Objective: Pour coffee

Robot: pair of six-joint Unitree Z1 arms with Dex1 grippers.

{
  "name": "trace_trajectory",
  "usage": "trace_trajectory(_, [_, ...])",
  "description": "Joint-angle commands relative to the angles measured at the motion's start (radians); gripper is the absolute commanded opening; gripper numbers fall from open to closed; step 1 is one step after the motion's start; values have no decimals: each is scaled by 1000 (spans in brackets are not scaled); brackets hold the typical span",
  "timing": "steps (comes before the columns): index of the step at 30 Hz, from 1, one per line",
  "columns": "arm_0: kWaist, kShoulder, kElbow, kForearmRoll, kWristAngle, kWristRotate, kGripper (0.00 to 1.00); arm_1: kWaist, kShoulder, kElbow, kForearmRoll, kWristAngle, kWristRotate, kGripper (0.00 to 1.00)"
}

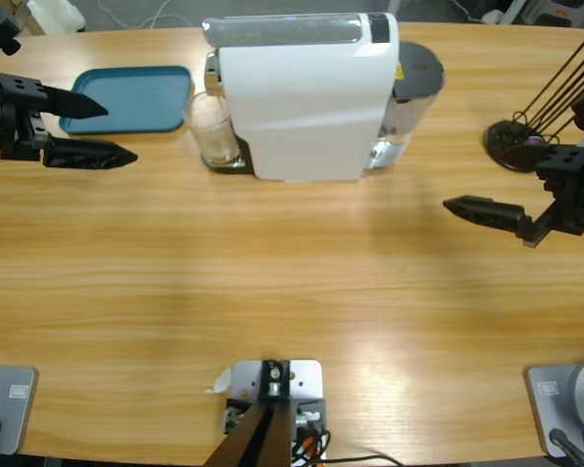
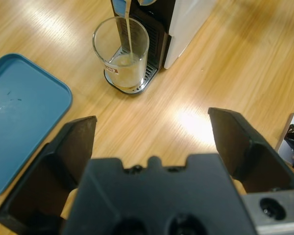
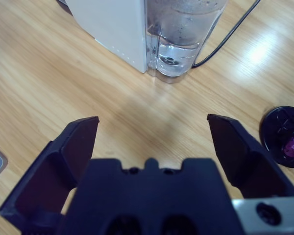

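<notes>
Glass tumbler (image 2: 120,56) stood upright on the drip tray under the white coffee machine (image 1: 307,97) spout, far left of centre, so the pale stream fell straight in; coffee (image 2: 125,66) pooled at its bottom, long axis vertical, mouth up. My left gripper (image 2: 152,142) and right gripper (image 3: 152,142) hung spread apart, empty, well clear, probably waiting. Blue tray (image 1: 136,97) lay far left.

teal tray (image 1: 136,95) left of machine | black capsule holder (image 1: 514,144) far right
</notes>
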Motion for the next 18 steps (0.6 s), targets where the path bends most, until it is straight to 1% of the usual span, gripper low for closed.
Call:
trace_trajectory(1, [-13,-37,59,4,-5,-9,995,27,26,33,-6,-18,-2,1000])
trace_trajectory(7, [-12,-78,82,4,-3,-35,994,35,34,33,-6,-18,-2,1000])
trace_trajectory(18, [-14,-78,88,1,1,-42,996,38,37,35,-9,-17,-2,1000])
